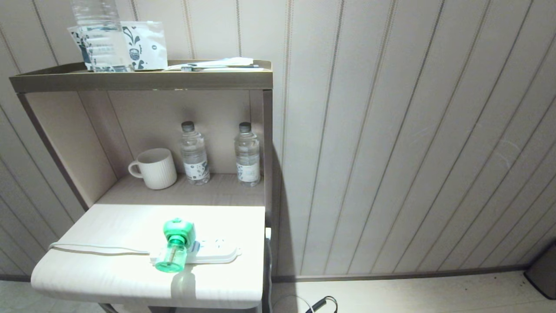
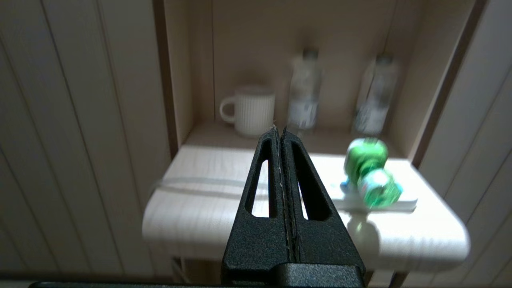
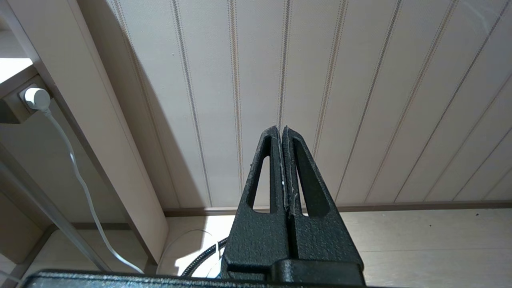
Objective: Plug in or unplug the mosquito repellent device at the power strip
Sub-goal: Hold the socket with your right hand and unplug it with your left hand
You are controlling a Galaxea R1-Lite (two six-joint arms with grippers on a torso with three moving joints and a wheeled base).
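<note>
On the pale lower shelf (image 1: 108,226) of the bedside unit, the mosquito repellent device (image 1: 176,245) sits plugged into the power strip (image 1: 213,255), its green bottle leaning out toward the shelf's front edge and its cap over the sockets at the strip's left end, where the thin white cord (image 1: 95,248) runs off to the left. Since it looks seated already, the step in hand is most likely unplugging, and it has barely begun: the left gripper (image 2: 280,132) hangs well short of the shelf with its fingers pressed together on nothing, aimed left of the device, while the right gripper (image 3: 281,130) is parked facing the panelled wall, fingers likewise together and empty. The next move calls for the left fingers to part, swing toward the device, close around its cap or bottle and pull straight away from the strip, which may lift unless it is held down. Neither arm shows in the head view. Glare washes out the strip's sockets, so how deep the prongs sit cannot be told, and the left wrist view blurs the device.
</note>
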